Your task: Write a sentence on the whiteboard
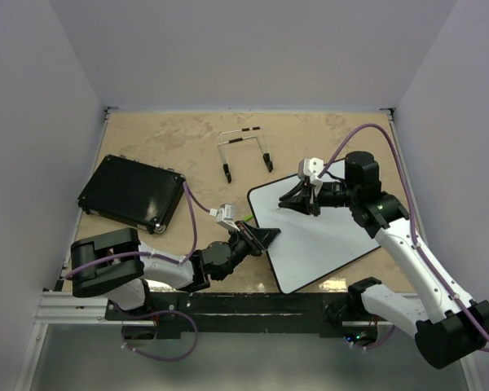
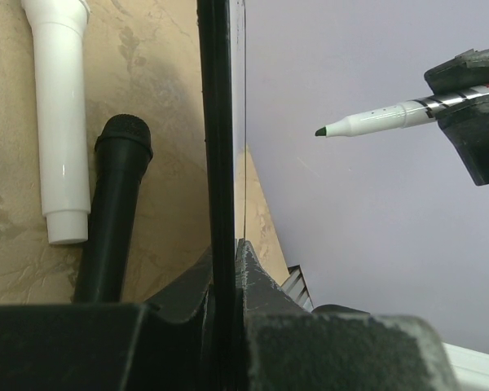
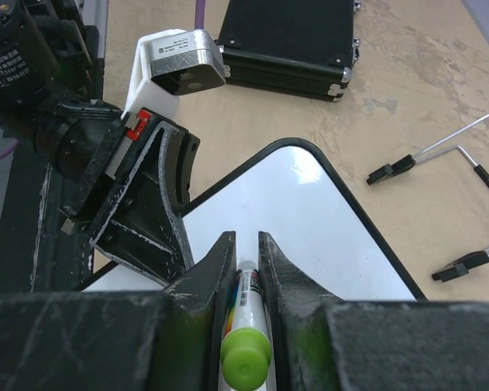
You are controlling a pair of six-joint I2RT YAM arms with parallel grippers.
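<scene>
The marker (image 3: 246, 346), judged light and slick, is clamped in the right gripper (image 3: 246, 244). Ahead of its tip lies the glossy, presumably stiff whiteboard (image 3: 310, 212), pinched at its edge by the left gripper (image 2: 226, 257).

Tan table (image 1: 187, 138) carries black case (image 1: 132, 192) and wire stand (image 1: 240, 134); whiteboard (image 1: 326, 236) is held above it

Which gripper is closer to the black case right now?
Left. The left gripper clamps the whiteboard's left edge, right of the case; the right gripper holds a marker over it, farther right.
</scene>
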